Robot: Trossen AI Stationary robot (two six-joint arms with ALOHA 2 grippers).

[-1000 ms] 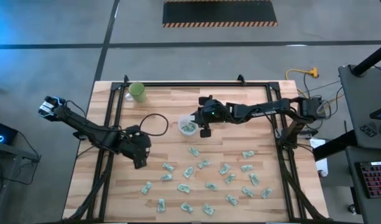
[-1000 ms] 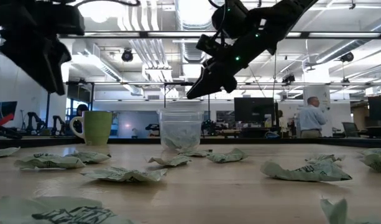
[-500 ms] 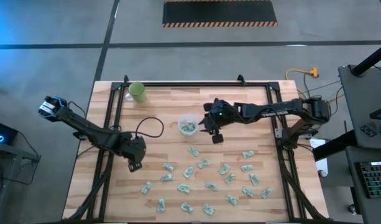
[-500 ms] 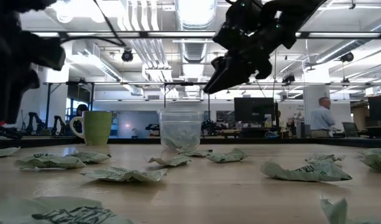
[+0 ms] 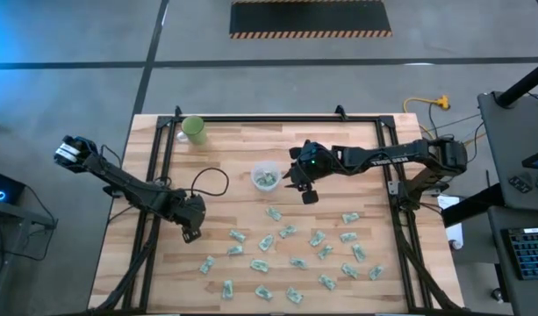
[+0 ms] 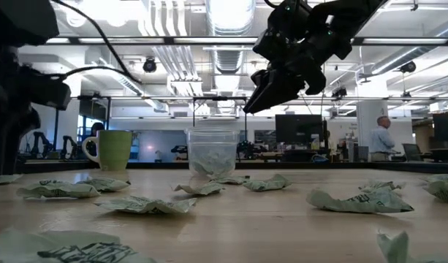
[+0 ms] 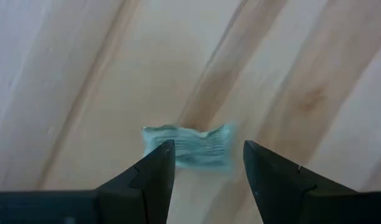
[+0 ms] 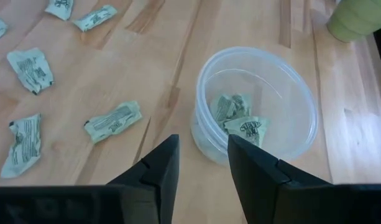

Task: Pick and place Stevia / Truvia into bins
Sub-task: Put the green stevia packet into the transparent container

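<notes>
High view, left to right: left gripper (image 5: 190, 234) hovers spread over one Stevia packet (image 7: 189, 144), just ahead between its fingers. Right gripper (image 5: 305, 187), released and empty, sits beside the clear cup (image 5: 266, 176), which holds packets. Next, probably: descend and pinch.

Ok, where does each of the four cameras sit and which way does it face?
High: overhead, straight down on the table; both arms show.
Low: table height, level across into the room; right pincer up and to the right of the clear cup.
Left wrist: on the left arm, looking down past the open left pincer at one packet.
Right wrist: on the right arm, past the open right pincer.
Shared: right wrist and low both see the clear cup.
</notes>
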